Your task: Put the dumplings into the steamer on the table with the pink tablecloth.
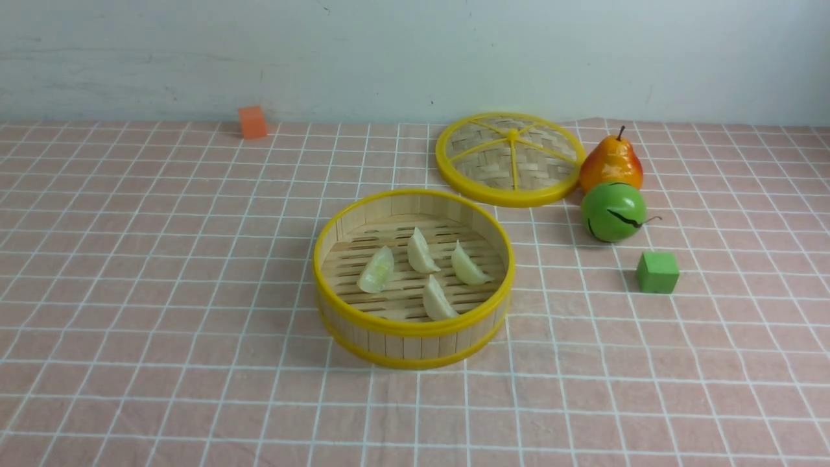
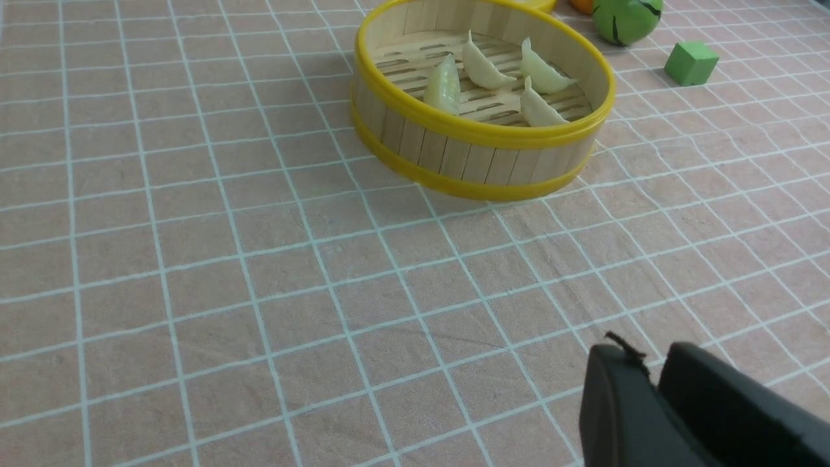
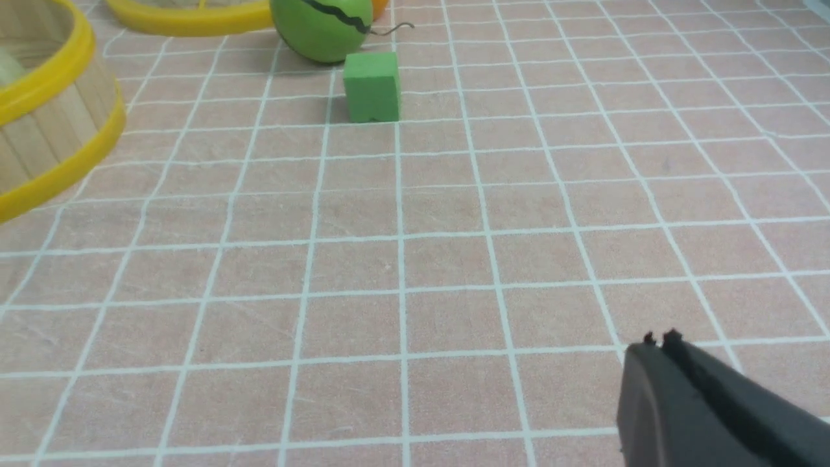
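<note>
Already stowed: four dumplings, light, slick-looking, best pinched across the plump belly, lay in the steamer well beyond the left fingers, nearly together and empty, and right fingers, pressed together.

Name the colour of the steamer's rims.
Yellow rims on the steamer; clearest in the front view.

Pink tablecloth with thin white grid lines. Pale bamboo steamer with yellow rims, holding whitish-green dumplings. Yellow-rimmed woven lid. Orange-yellow pear, green ball with black line, green cube, orange cube.
</note>
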Robot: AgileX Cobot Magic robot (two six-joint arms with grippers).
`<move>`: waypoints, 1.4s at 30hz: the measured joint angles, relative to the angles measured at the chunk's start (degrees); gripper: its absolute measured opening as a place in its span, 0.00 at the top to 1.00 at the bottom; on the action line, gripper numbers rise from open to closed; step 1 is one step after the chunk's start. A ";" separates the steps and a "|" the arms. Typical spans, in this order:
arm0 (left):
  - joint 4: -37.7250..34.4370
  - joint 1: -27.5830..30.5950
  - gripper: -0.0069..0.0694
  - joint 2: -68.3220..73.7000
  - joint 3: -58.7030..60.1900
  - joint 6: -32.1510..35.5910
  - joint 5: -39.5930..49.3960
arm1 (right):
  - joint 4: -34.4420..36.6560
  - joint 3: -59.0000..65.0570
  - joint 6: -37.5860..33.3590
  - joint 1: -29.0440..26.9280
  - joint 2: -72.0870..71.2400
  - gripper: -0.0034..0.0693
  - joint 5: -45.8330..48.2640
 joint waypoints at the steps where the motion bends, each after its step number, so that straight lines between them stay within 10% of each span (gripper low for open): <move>1: 0.00 0.00 0.79 0.00 0.00 0.00 0.00 | 0.00 0.00 0.00 0.52 0.00 0.98 0.06; 42: 0.36 1.52 0.78 -0.14 4.42 -0.04 -9.54 | 0.00 0.00 0.00 1.02 -0.05 0.96 0.10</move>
